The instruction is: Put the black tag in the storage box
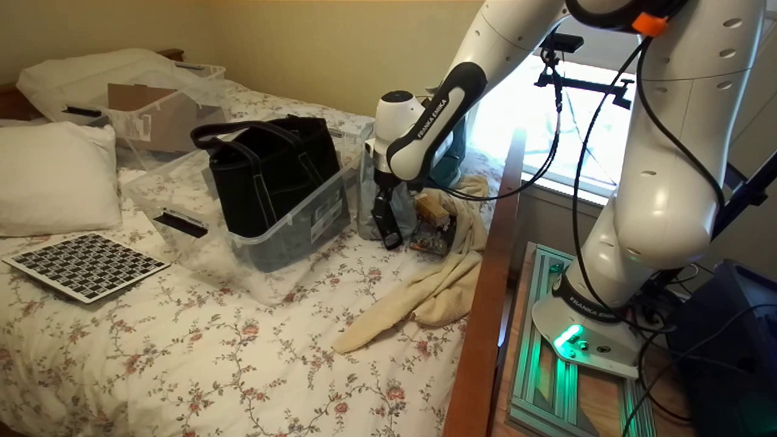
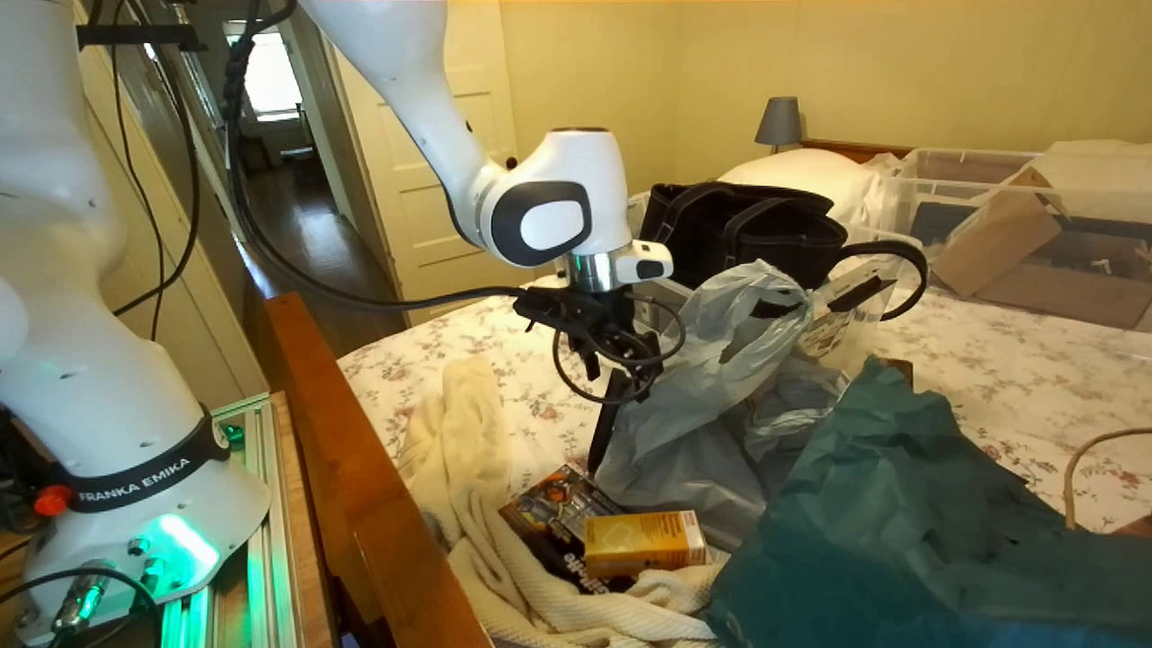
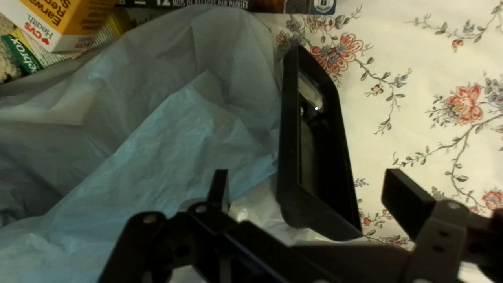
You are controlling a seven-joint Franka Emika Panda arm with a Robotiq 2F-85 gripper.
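Note:
I see the small flat black tag in the views; it is the black oblong bar by my gripper. The storage box (image 1: 285, 243) is a clear bluish bin on the bed with a big black fabric bag (image 1: 243, 194) in it. My gripper (image 2: 621, 369) points down beside the box. In the wrist view my gripper (image 3: 306, 177) is open, its fingers wide apart. The black oblong bar (image 3: 290, 137) stands between and beyond the fingers, apart from both. The bar leans steeply beside a grey plastic bag (image 3: 184, 118) and shows in both exterior views (image 1: 386, 224) (image 2: 607, 427).
A yellow carton (image 2: 643, 540) and a dark razor pack (image 2: 558, 517) lie on a cream blanket (image 2: 472, 432). A teal bag (image 2: 864, 522) stands near. Another clear bin (image 1: 136, 130) holds cardboard. A wooden rail (image 1: 491, 291) edges the bed. A checkered board (image 1: 85, 264) lies flat.

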